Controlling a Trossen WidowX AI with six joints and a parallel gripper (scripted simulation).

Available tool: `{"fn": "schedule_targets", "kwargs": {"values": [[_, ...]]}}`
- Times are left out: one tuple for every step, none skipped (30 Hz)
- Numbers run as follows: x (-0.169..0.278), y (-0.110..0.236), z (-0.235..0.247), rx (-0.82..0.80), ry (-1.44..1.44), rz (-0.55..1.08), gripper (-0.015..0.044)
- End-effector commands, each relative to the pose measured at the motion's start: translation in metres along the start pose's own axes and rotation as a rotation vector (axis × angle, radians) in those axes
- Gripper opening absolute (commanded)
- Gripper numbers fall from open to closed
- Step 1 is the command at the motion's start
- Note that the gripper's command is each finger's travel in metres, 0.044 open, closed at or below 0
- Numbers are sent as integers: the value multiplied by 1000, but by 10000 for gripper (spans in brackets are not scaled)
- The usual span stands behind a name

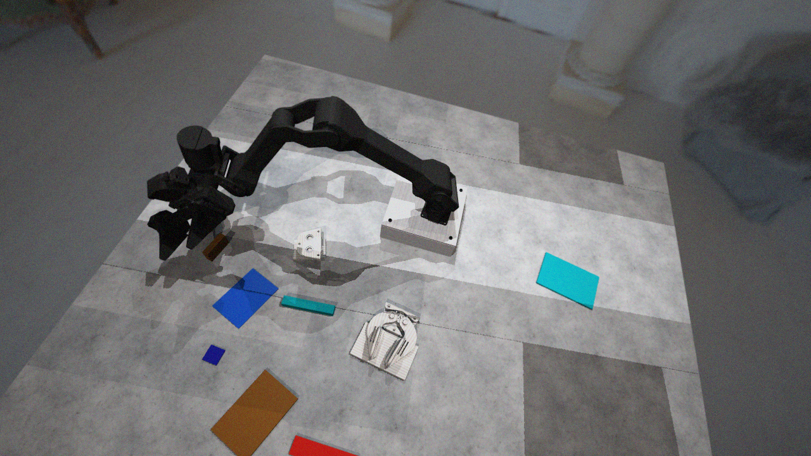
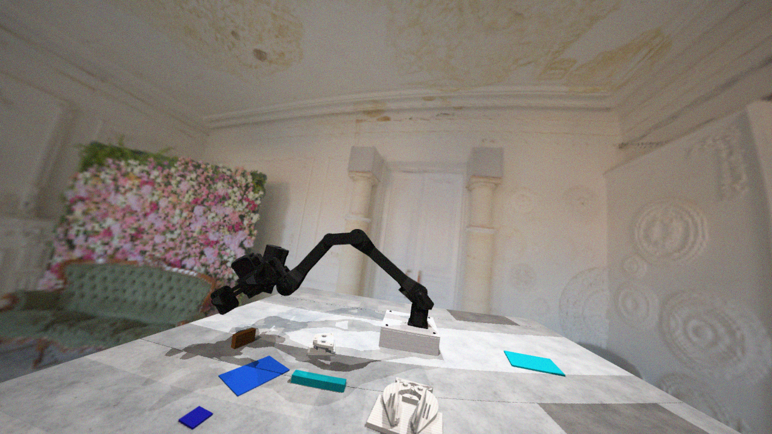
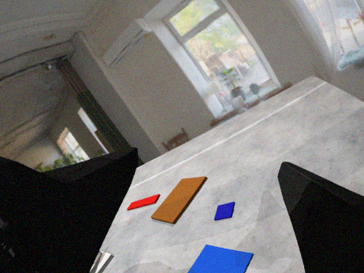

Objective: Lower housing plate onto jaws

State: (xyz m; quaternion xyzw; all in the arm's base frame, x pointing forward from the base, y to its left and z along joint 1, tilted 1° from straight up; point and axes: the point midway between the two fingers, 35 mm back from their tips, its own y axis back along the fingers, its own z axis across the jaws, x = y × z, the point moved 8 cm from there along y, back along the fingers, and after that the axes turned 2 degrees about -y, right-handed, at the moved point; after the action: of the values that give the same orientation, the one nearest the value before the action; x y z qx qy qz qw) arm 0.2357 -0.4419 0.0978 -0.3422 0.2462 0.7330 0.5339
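The white housing plate point(image 1: 308, 240) point(image 2: 323, 339), with two round holes on top, sits raised off the table between the arm's base and the blue sheet, apart from the jaws. The white jaw assembly point(image 1: 388, 368) point(image 2: 377, 423) lies nearer the top and exterior views, with its two slotted jaws side by side on it; a sliver of it shows in the wrist view point(image 3: 103, 262). Whether each jaw is fully down on its pin is too small to tell. My gripper point(image 1: 177, 252) point(image 3: 211, 164) is open and empty, above the table's left side, well away from both. In the exterior view its fingers overlap.
A brown block point(image 1: 215, 247) point(image 2: 243, 337) stands below the gripper. A blue sheet point(image 1: 245, 297) point(image 2: 253, 375) point(image 3: 224, 261) and teal bar point(image 1: 308, 305) point(image 2: 318, 380) lie beyond it. A dark blue square point(image 1: 213, 354), brown board point(image 1: 254, 413), red piece point(image 1: 317, 446) and cyan plate point(image 1: 568, 280) lie farther off.
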Motion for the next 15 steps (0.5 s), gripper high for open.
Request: {"fn": "schedule_targets", "kwargs": {"values": [[0,0,0,0,0,0,426],[0,0,0,1,-2,-1,440],[-1,-1,0,6,-7,-6,440],[-2,-2,1,13,-16,-13,440],[-4,-3,2,22,-26,-21,440],[-5,-5,3,31,-37,-30,440],[-6,-6,3,41,-47,-37,440],[-8,-7,4,51,-58,-45,440],[-9,-9,5,61,-69,-52,440],[-10,-10,6,71,-79,-60,440],[-11,-11,6,81,-90,-66,440],[-12,-13,7,92,-100,-73,440],[-13,-14,8,103,-111,-79,440],[-14,-15,9,114,-121,-85,440],[-14,-16,9,125,-132,-90,440]]}}
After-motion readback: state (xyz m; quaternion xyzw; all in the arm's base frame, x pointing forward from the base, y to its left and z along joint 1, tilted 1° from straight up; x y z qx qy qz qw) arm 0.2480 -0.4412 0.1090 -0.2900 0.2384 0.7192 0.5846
